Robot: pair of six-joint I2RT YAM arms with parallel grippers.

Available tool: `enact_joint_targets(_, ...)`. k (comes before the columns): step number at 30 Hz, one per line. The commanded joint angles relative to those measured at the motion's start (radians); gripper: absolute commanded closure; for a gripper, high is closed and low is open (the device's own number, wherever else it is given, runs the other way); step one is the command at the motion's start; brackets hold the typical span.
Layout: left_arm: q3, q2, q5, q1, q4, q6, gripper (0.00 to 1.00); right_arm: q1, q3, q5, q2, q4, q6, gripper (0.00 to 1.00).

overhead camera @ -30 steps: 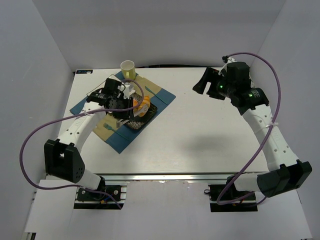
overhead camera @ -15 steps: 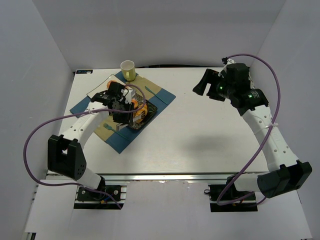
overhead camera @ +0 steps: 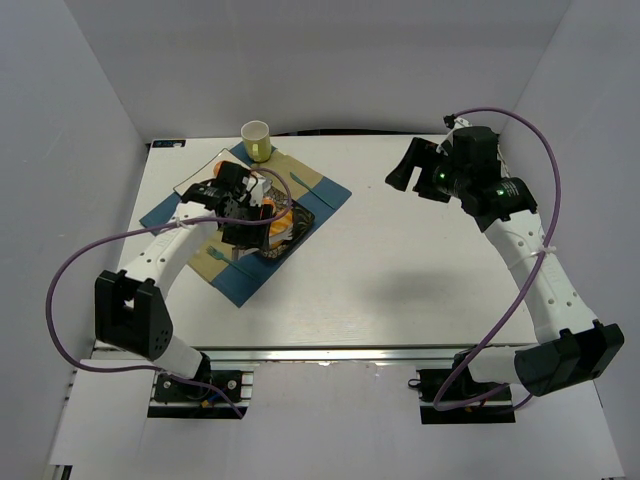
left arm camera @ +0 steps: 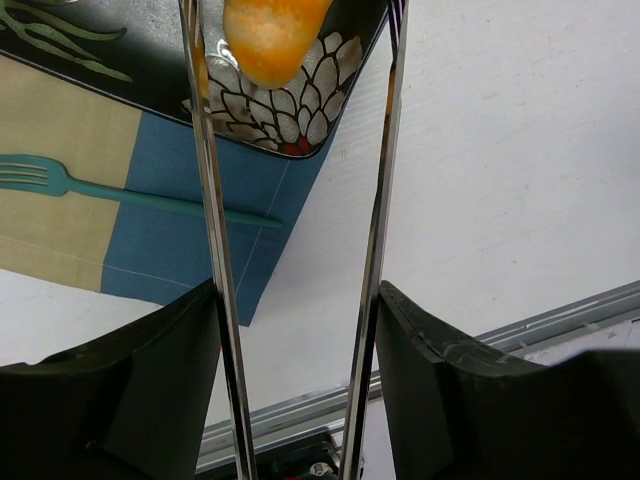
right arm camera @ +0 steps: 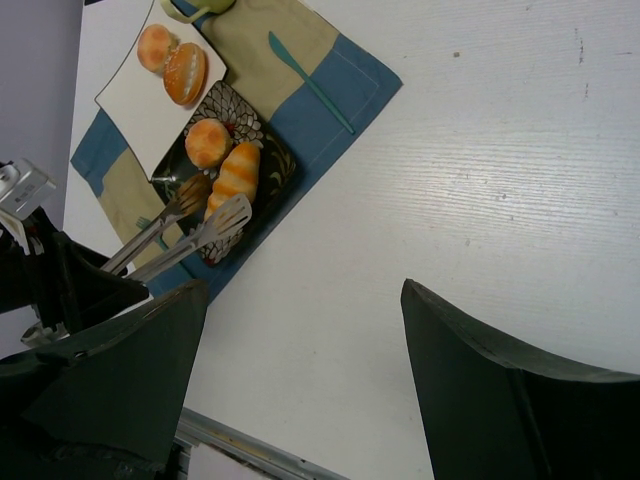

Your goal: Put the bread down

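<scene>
Bread let go onto the dark plate

The left gripper [left arm camera: 295,290] has eased its jaws partway apart since a second ago, when they were squeezed tight. It still clasps the tongs [left arm camera: 215,230], whose arms have sprung wide. The long bread roll [right arm camera: 233,178] now lies on the patterned dark plate [left arm camera: 330,90] beside a round roll [right arm camera: 208,142], between the spread tong tips. The placing looks done, with only the withdrawal left. The right gripper [right arm camera: 305,290] hangs well apart, jaws wide and empty. No brand, label or writing is legible anywhere.
</scene>
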Motion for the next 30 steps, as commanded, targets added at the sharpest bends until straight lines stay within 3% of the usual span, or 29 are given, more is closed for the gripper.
enact_joint_targets(1, 0.054, -0.048, -0.017, -0.007, -0.021, -0.014, 0.31, -0.005, -0.01, -0.007, -0.024, 0.033, 0.005, 0.15)
enact_joint_targets(11, 0.107, -0.168, -0.201, -0.007, -0.121, -0.123, 0.36, -0.005, -0.02, -0.015, -0.026, 0.046, 0.0, 0.16)
enact_joint_targets(19, 0.095, -0.338, -0.553, 0.006, -0.191, -0.575, 0.39, -0.005, -0.059, -0.036, -0.026, 0.083, 0.003, 0.16)
enact_joint_targets(24, -0.119, -0.435, -0.649, 0.026, -0.166, -0.888, 0.35, -0.005, -0.065, -0.061, -0.017, 0.103, -0.001, 0.16)
enact_joint_targets(27, -0.194, -0.453, -0.672, 0.088, -0.188, -0.928, 0.35, -0.005, -0.065, -0.069, -0.015, 0.106, -0.001, 0.16)
enact_joint_targets(30, -0.274, -0.487, -0.639, 0.26, -0.146, -0.889, 0.36, -0.005, -0.071, -0.073, -0.02, 0.111, -0.003, 0.15)
